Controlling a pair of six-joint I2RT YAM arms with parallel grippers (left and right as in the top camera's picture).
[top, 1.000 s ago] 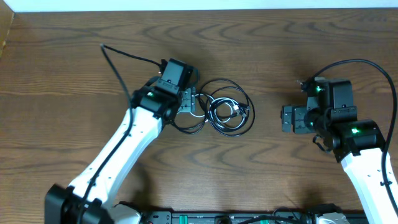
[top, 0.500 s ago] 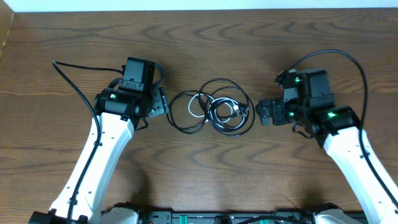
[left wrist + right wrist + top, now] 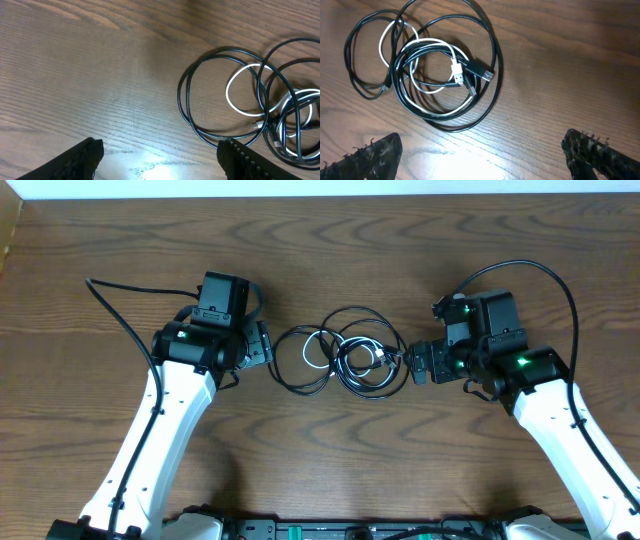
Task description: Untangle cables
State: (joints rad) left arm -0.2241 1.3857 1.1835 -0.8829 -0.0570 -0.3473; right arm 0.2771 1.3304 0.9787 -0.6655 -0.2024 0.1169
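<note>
The cables (image 3: 345, 360) lie in 1 loose pile on the wooden table (image 3: 350, 470), between the 2 arms. Several black loops overlap each other, and 1 white cable (image 3: 385, 45) passes through them, so no cable is free yet. Near the middle of the pile, on its right side, a black plug (image 3: 481, 70) and a white plug (image 3: 456, 70) lie close together, on top of the loops.

The left gripper (image 3: 267, 348) is just beside the left edge of the pile and does not touch it. Its fingers (image 3: 85, 156) stand wide apart and hold nothing. The right gripper (image 3: 415, 365) is at the right edge of the pile, very near the outer black loop. From above I cannot tell if it touches. Its fingers (image 3: 372, 155) are also spread wide and empty.

I think both arms face the pile from opposite sides so that each one can take a different cable and pull outward. The untangling looks not yet begun. The right gripper seems best placed for the first grasp, because the outer black loop and the plugs are on its side.
</note>
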